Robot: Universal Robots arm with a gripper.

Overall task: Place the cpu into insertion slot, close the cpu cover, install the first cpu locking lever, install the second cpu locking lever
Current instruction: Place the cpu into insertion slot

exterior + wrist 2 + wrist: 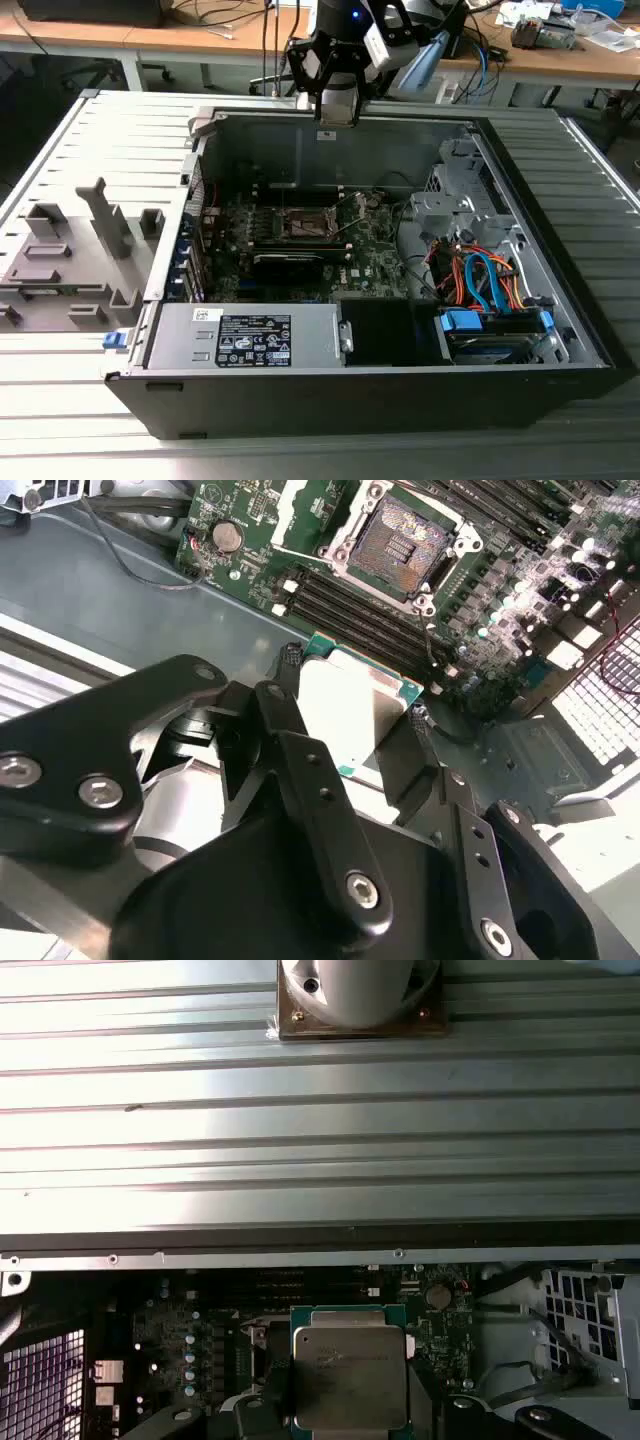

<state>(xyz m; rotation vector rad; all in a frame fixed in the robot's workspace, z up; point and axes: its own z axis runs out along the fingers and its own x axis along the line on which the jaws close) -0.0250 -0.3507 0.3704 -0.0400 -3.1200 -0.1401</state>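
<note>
I have the cpu (355, 710) clamped between the jaws, held flat over the open computer case (560, 330), close to its far wall in the exterior view. In both wrist views it is a small square chip (350, 1375) with a plain silver-grey metal top over a green edge. The insertion slot (400, 545) sits well apart from it on the motherboard (250, 565), its dark centre uncovered inside a silver rim.

Silver cpu (350, 1375) gripped aloft; insertion slot (400, 545) uncovered.
</note>
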